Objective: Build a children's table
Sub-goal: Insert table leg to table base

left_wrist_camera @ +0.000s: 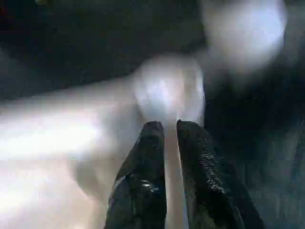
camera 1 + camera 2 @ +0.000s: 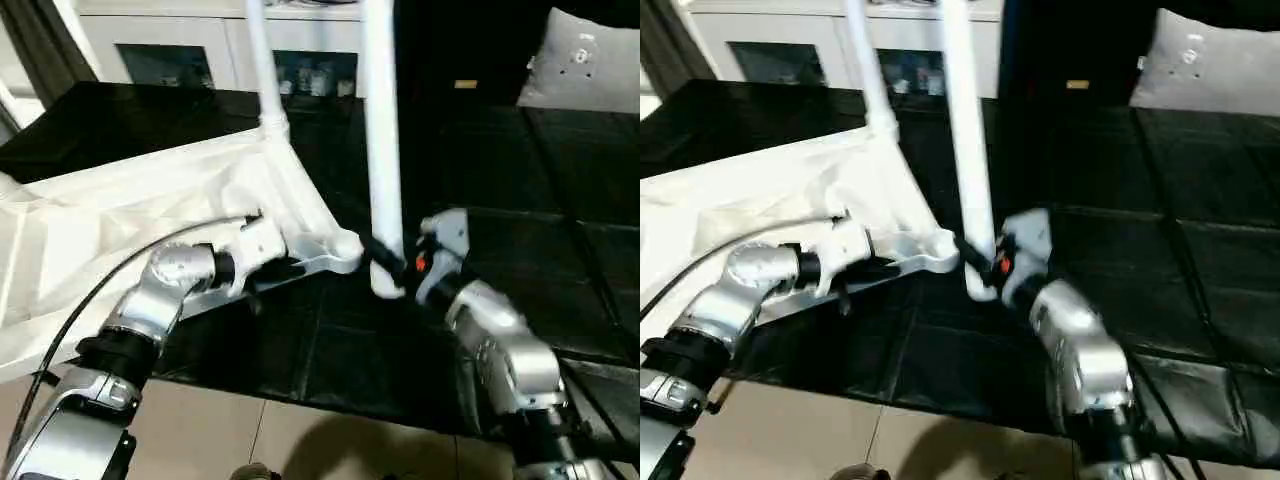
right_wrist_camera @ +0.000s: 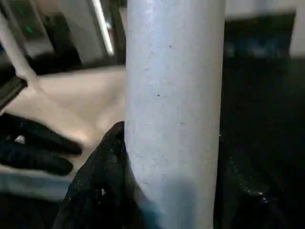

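Right wrist view puts the right gripper (image 3: pixel 167 191) with its two black fingers (image 3: pixel 97 183) on either side of a white tube leg (image 3: pixel 174 100), clamped around it near its lower end. From the head camera the same leg (image 2: pixel 381 130) stands nearly upright, its foot (image 2: pixel 387 287) just beside the near corner socket (image 2: pixel 343 250) of the children's table (image 2: pixel 130 220) and not seated in it. Left wrist view has the left gripper (image 1: pixel 169 126) with its fingers (image 1: pixel 145 162) only a narrow slit apart, nothing between them, their tips right at that rounded white socket (image 1: pixel 167 90); whether they touch it cannot be told. In the head views the left gripper (image 2: pixel 290 268) lies along the near rim of the top, pointing toward the socket and the right gripper (image 2: pixel 395 262). The rectangular top lies upside down, ribbed underside up, tilted, resting partly on a black-covered table and reaching toward the left edge. A second leg (image 2: pixel 262 70) already stands in the far corner socket (image 2: pixel 273 127). Behind, a white cabinet (image 2: pixel 215 45) with glass doors stands against the wall, and a pale cushion (image 2: pixel 585 60) sits at the far right.
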Available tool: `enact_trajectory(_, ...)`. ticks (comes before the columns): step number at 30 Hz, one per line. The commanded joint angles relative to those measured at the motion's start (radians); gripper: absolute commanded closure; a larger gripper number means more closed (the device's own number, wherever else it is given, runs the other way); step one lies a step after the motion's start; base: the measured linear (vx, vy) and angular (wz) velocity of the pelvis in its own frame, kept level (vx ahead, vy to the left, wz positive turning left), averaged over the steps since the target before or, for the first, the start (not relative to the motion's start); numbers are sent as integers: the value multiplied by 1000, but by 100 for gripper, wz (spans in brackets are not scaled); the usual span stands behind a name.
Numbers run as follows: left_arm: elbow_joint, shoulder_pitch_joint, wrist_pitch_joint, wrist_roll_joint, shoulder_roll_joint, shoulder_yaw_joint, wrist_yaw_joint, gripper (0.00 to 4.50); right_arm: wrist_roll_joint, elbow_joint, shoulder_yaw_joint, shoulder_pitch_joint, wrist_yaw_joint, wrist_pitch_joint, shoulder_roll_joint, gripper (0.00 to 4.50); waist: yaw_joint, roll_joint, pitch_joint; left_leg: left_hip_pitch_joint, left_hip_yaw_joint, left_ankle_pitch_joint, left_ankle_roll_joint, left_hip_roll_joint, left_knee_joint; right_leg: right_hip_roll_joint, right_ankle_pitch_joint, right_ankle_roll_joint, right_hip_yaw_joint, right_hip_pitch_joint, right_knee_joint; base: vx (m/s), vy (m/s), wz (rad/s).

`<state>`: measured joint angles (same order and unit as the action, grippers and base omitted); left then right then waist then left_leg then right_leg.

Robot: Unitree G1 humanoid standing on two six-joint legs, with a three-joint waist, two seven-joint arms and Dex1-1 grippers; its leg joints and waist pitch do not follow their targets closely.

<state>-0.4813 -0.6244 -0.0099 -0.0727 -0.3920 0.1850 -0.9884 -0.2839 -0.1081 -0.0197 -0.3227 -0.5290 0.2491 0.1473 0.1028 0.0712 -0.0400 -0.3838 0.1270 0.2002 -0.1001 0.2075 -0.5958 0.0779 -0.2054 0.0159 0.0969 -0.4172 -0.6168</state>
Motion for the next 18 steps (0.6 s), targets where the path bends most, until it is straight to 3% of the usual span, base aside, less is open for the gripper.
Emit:
enact_trajectory(1,51,-47,59,-53,13,-41,21,355,-21,46,-3,-21,-13,-4,-6,262,2,-1,70,13,19,28,61,14,56,60,136,261,-51,82,40,0,0,0)
enact_trajectory(4,18,-107,108,-24,46,-68,132,336,-18,61,-18,-32,-14,11,-11,262,0,-5,57,13,22,113,30,12,67,61,-46,210,-51,85,60,-43,2,-3)
enact_trajectory(5,27,-164,163,-31,98,-96,217,322,3,58,-39,-41,0,22,-18,262,-1,-8,50,14,24,151,13,10,72,62,-141,184,-52,87,71,-59,3,-5)
enact_trajectory(7,36,-178,183,-40,114,-104,234,306,13,54,-46,-43,5,23,-19,262,2,-9,55,23,25,159,1,11,71,66,-205,162,-56,85,79,0,0,0)
enact_trajectory(8,62,-193,216,-62,136,-112,252,304,23,45,-53,-45,10,22,-19,262,2,-10,58,14,23,126,0,10,70,64,-180,159,-56,89,74,0,0,0)
enact_trajectory(12,177,-209,310,-103,191,-98,272,263,48,28,-68,-43,18,20,-20,262,2,-14,65,7,24,51,22,5,62,57,-40,183,-56,88,62,0,0,0)
enact_trajectory(13,214,-209,331,-113,206,-86,270,261,56,24,-73,-41,23,19,-19,262,2,-7,66,8,24,44,22,7,61,59,-26,189,-56,89,58,0,0,0)
enact_trajectory(14,244,-207,347,-123,216,-78,267,255,62,21,-76,-40,29,19,-18,262,1,-10,68,8,24,30,32,6,58,57,0,192,-55,88,59,0,0,0)
enact_trajectory(15,294,-200,371,-139,226,-65,252,230,70,18,-78,-37,39,23,-18,262,2,-6,69,8,23,21,38,7,56,57,21,199,-55,88,57,0,0,0)
enact_trajectory(18,365,-187,402,-165,221,-45,219,219,80,11,-75,-37,52,24,-16,262,3,-8,69,6,23,21,42,7,57,57,35,210,-54,90,54,0,0,0)
